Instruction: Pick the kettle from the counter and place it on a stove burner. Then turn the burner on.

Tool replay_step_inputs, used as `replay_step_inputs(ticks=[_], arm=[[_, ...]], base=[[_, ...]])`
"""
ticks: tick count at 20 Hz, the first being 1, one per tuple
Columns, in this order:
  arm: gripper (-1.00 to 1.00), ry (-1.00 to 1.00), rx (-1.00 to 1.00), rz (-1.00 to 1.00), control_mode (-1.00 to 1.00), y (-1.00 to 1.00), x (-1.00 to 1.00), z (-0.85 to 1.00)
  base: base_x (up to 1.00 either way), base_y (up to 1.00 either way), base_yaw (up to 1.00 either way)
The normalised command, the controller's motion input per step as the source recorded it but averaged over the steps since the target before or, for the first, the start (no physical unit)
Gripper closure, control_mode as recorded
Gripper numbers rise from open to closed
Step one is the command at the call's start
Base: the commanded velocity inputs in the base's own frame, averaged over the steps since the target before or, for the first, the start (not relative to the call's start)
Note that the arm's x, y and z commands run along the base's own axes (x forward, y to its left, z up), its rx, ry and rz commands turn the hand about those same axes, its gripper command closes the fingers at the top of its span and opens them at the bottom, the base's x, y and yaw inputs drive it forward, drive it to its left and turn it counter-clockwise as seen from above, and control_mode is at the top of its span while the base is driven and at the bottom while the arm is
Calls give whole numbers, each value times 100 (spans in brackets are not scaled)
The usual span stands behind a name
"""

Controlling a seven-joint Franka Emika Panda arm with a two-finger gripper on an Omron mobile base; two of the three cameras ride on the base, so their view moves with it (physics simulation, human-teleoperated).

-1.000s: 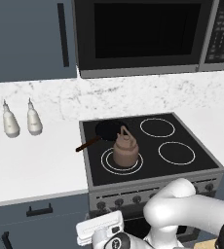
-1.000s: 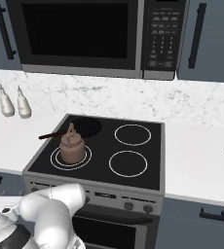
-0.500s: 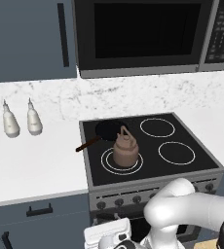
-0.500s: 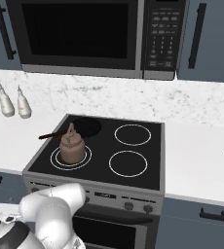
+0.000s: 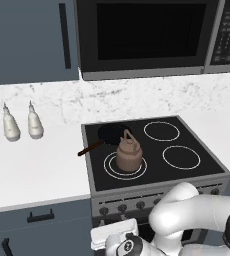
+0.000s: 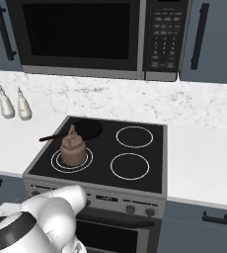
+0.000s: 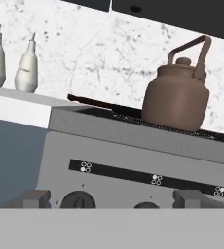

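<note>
The brown-copper kettle [image 5: 128, 155] stands upright on the stove's front-left burner [image 5: 112, 168], off the white counter [image 5: 37, 165]. It is also in the right base view [image 6: 73, 148]. In the hand view the kettle [image 7: 177, 97] sits above and to the right, on the stove top. My gripper [image 7: 113, 200] is low in front of the stove's control panel, open wide with nothing between its fingers. A dark knob [image 7: 77, 199] lies just left of its middle. My arm [image 5: 187, 220] bends down before the oven front.
A black skillet [image 5: 109, 134] with a brown handle sits on the back-left burner, right behind the kettle. Two white bottles [image 5: 10, 126] [image 5: 34, 122] stand on the counter to the left. A row of knobs [image 5: 122, 207] runs along the stove front. A microwave [image 5: 147, 35] hangs above.
My hand has slid a little to the right, low in front of the stove. The kettle has stayed on its burner and the jaws remain open.
</note>
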Motion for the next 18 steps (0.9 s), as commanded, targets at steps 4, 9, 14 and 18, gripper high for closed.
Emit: replay_step_inputs(ticks=[4,9,14,18], arm=[[-100,4,0,0,-100,-1,21,0],[-100,0,0,0,-100,-1,3,0],[-100,0,0,0,-100,0,4,-7],[-100,2,3,0,-100,0,0,-34]], base=[[0,0,0],[0,0,0],[0,0,0],[0,0,0]])
